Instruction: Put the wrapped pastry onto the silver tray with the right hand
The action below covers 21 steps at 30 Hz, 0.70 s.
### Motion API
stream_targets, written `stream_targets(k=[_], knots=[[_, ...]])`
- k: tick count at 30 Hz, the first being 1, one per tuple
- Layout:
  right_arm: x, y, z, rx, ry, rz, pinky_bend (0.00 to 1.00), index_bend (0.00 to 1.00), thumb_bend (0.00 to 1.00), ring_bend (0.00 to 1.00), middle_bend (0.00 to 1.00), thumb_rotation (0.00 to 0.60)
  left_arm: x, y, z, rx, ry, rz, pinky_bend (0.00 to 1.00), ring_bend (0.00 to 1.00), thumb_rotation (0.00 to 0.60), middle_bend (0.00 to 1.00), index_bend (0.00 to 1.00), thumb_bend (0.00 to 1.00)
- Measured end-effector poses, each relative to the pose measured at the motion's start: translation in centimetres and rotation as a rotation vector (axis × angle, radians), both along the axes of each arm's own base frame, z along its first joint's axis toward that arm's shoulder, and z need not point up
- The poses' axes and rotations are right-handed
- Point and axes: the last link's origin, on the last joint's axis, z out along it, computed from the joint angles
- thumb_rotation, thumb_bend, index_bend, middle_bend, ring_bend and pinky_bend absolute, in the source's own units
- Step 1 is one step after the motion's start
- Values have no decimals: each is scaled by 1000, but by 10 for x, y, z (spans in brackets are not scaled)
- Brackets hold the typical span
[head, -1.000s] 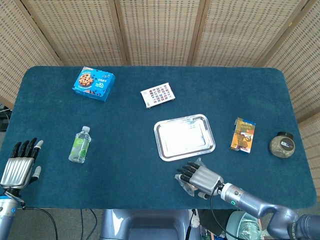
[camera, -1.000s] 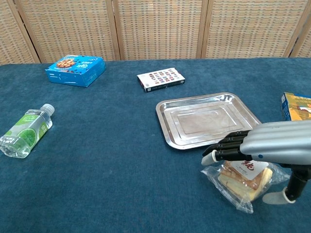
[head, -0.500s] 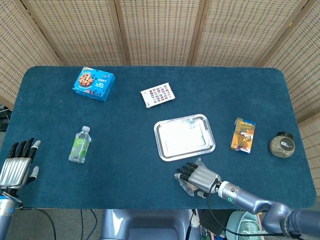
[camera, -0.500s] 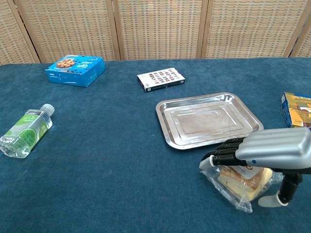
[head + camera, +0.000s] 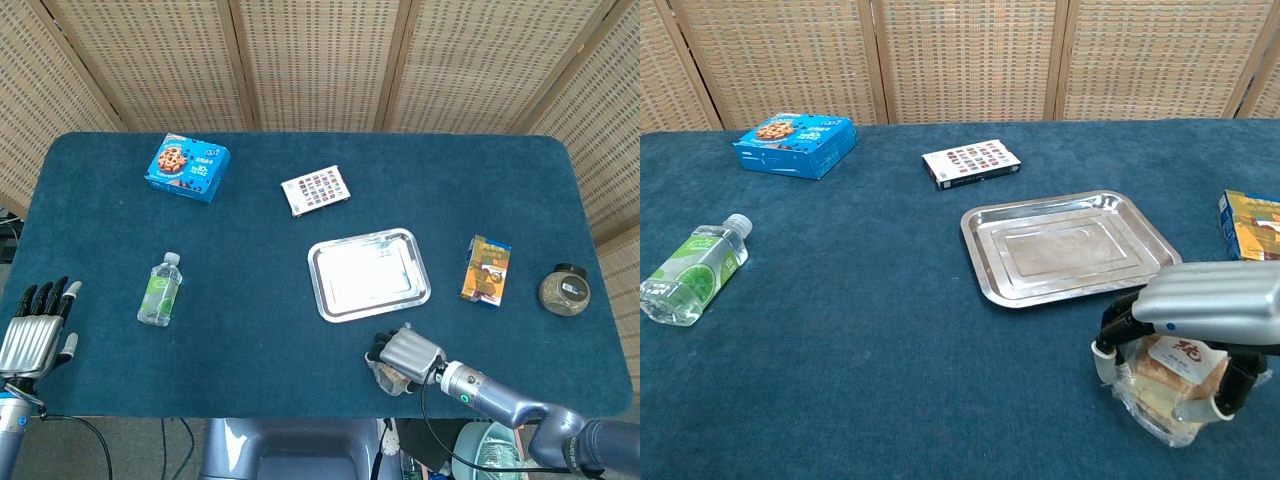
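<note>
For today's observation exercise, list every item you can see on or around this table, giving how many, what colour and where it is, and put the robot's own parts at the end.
wrapped pastry: one, clear wrap over pale bread, near table edge in front of the tray, gripped by the right hand
silver tray: one, silver, centre-right, nothing on it
cookie box: one, blue, far left
small box: one, white with coloured squares, far centre
water bottle: one, clear with green label, lying at left
snack box: one, yellow-brown, right of the tray
round jar: one, dark lid, far right
table: one, dark blue cloth
left hand: one, silver and black, at left edge, holding nothing
right hand: one, silver and black, closed over the pastry
</note>
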Motion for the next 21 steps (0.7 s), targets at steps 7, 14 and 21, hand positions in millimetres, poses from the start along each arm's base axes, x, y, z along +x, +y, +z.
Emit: stream_targets(k=[7, 14, 21], knots=[[3, 0, 6, -17, 3, 20, 386, 371, 335, 240, 395, 600, 0, 0, -2, -7, 4, -2, 0, 0, 600, 0, 0, 455], [11, -2, 15, -35, 27, 42, 386, 371, 335, 240, 395, 600, 1, 1, -4, -11, 3, -1, 0, 0, 600, 0, 0, 456], [21, -5, 25, -46, 68, 58, 386, 371, 335, 240, 395, 600, 1, 2, -5, -17, 3, -1, 0, 0, 600, 0, 0, 456]])
